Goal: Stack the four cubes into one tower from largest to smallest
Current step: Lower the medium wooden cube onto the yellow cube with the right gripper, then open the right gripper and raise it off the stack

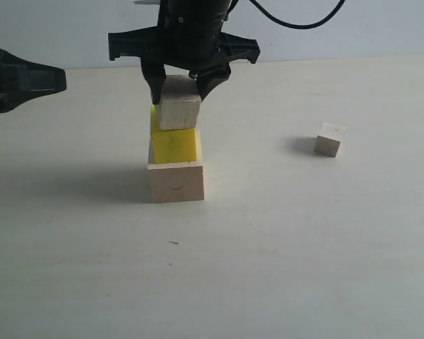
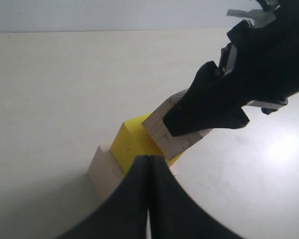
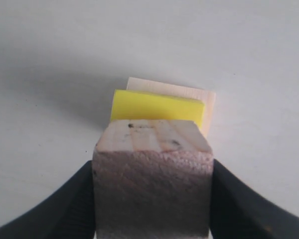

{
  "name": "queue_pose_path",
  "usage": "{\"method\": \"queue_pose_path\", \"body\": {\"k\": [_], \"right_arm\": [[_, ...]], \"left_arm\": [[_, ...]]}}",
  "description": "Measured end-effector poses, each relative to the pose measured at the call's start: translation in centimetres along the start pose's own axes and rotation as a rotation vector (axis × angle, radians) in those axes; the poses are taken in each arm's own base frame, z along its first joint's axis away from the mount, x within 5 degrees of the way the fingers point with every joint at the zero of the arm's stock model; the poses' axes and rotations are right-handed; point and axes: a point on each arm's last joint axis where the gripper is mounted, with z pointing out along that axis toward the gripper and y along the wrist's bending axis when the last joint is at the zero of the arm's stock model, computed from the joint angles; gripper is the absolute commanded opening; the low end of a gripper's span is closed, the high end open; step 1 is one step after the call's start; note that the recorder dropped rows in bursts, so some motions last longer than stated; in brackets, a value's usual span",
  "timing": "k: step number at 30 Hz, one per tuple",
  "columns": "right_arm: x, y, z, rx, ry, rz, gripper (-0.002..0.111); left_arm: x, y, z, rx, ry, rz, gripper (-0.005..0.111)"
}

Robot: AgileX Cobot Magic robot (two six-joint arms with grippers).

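As tool (image 1: 179,94) grips medium cube (image 1: 179,110), yellow cube (image 1: 174,146) beneath.

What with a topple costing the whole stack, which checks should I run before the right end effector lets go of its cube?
1. Right end effector grips medium wood cube: ok.
2. Yellow cube sits on large wood cube: ok.
3. Medium wood cube seated flat on yellow cube: cannot tell.
4. Left end effector shut, clear of the stack: ok.
5. Small wood cube free on the table: ok.
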Motion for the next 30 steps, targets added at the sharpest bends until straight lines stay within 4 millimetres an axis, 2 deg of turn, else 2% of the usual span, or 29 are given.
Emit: {"method": "queue_pose_path", "body": {"k": [6, 19, 22, 30], "right_arm": [[-0.01, -0.01, 0.00, 0.001, -0.001, -0.001, 0.015], [0.00, 0.00, 0.00, 0.000, 0.000, 0.000, 0.028], [0.00, 0.00, 0.00, 0.000, 0.000, 0.000, 0.035], [0.00, 0.00, 0.00, 0.000, 0.000, -0.006, 0.066]], "left_arm": [[0.00, 0.00, 0.00, 0.000, 0.000, 0.000, 0.000], [0.00, 0.00, 0.00, 0.000, 0.000, 0.000, 0.000], [0.00, 0.00, 0.00, 0.000, 0.000, 0.000, 0.000], [0.00, 0.00, 0.00, 0.000, 0.000, 0.000, 0.000]]}}
